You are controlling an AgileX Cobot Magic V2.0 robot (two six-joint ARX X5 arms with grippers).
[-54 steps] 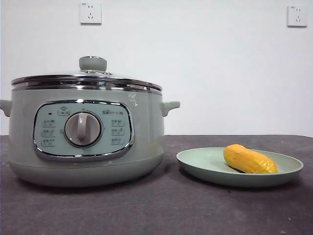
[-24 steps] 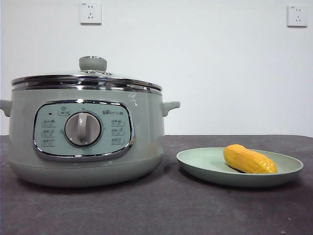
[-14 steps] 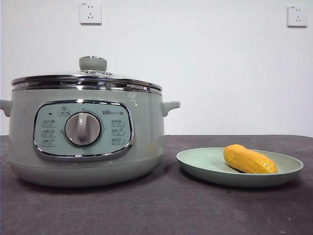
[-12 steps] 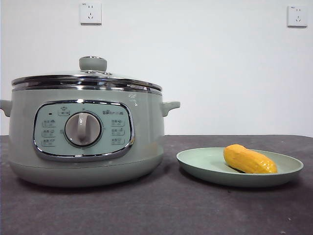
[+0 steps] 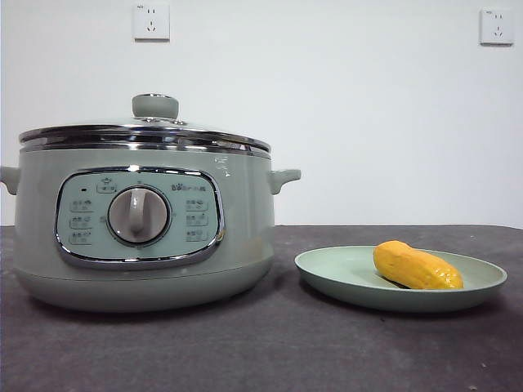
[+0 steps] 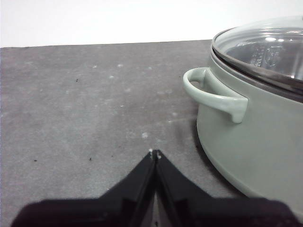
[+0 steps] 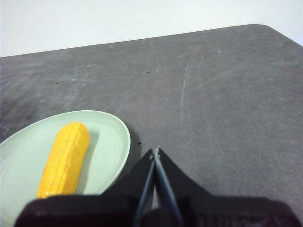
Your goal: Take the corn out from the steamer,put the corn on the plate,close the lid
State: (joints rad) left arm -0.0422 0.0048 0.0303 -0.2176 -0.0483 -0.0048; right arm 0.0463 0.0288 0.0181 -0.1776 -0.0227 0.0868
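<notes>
The sage-green steamer (image 5: pixel 139 220) stands at the left of the front view with the glass lid (image 5: pixel 147 131) sitting on it. The corn (image 5: pixel 417 266) lies on the pale green plate (image 5: pixel 327 269) to its right. My left gripper (image 6: pixel 154 153) is shut and empty, held back beside the steamer's side handle (image 6: pixel 215 97); the lid (image 6: pixel 265 47) shows there too. My right gripper (image 7: pixel 155 152) is shut and empty, just beside the plate (image 7: pixel 113 137), which holds the corn (image 7: pixel 65 158). Neither arm shows in the front view.
The dark grey tabletop (image 5: pixel 270 351) runs under everything. Two wall sockets (image 5: pixel 151 20) sit on the white wall behind. The table's far corner (image 7: pixel 265 28) shows in the right wrist view.
</notes>
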